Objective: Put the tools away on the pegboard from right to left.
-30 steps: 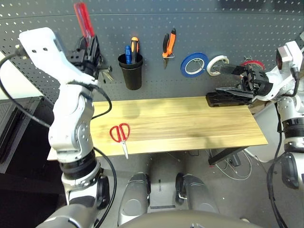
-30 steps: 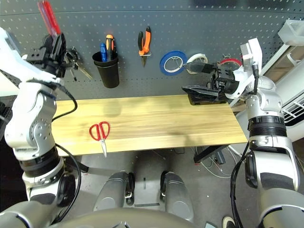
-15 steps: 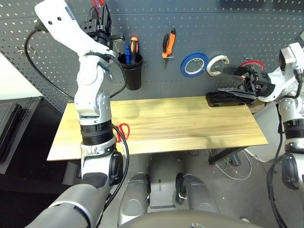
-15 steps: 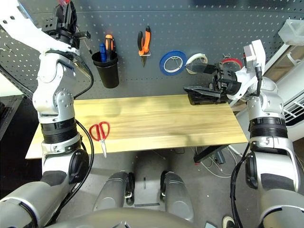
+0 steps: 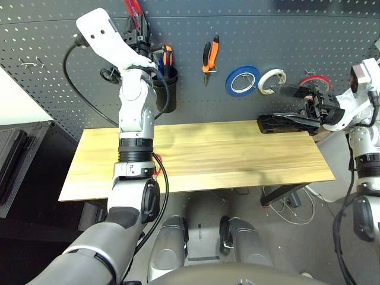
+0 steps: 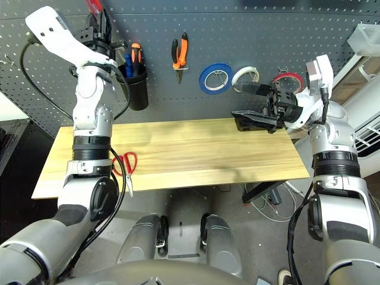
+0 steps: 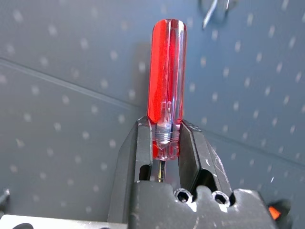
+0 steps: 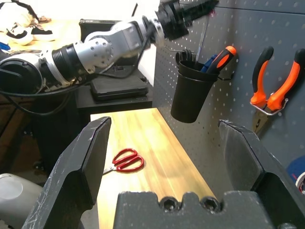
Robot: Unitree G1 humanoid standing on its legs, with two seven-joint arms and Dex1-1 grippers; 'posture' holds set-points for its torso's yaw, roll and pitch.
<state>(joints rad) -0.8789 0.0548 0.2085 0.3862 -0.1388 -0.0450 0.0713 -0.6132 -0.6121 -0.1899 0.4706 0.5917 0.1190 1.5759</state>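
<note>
Change: the left gripper (image 7: pixel 166 143), clamped on the clear red-handled screwdriver (image 7: pixel 165 81), has swung rightward to just above the black plastic cup (image 6: pixel 136 89) on the dark grey perforated pegboard (image 5: pixel 285 41).
Meaning: probably about to drop it in.
Right gripper (image 8: pixel 174 143): jaws apart, empty, at the bench's right end.
In the way: screwdrivers already in the cup.
Left over: red-handled scissors (image 6: pixel 125 165) near the wooden bench's (image 5: pixel 237 154) front-left edge.

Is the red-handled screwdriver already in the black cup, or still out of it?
Out. The left pincer is shut on the red-handled screwdriver, handle up, just above the black cup on the pegboard.

Scissors (image 6: pixel 124 162) on table (image 6: pixel 237 154); pliers (image 6: pixel 180 51) on pegboard (image 6: pixel 237 35)
</note>
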